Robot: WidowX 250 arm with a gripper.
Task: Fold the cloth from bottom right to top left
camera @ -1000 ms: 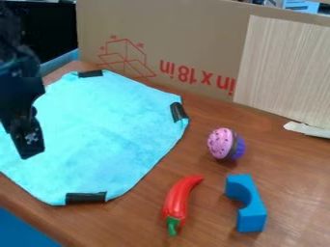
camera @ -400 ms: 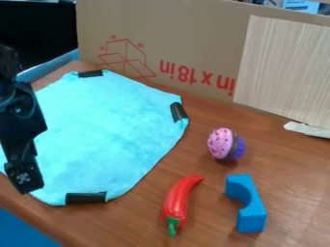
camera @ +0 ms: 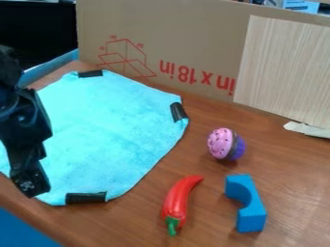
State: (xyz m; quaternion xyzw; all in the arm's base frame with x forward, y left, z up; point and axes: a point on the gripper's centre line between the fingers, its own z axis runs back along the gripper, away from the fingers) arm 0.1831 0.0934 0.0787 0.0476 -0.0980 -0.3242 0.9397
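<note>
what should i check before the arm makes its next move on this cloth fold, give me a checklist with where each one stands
- Cloth spread out and not yet folded: ok
- Gripper down by the cloth's near edge: ok, it is at the lower left of the view
- Gripper lined up with the black strip on the near edge: not ok, it is left of it
- Cloth gripped: cannot tell
- Toys off the cloth: ok, the red pepper, cupcake and blue block are on the wood to its right

black robot arm (camera: 20,116), blocky angular segments, black claw (camera: 31,184) with pale marking low down
</note>
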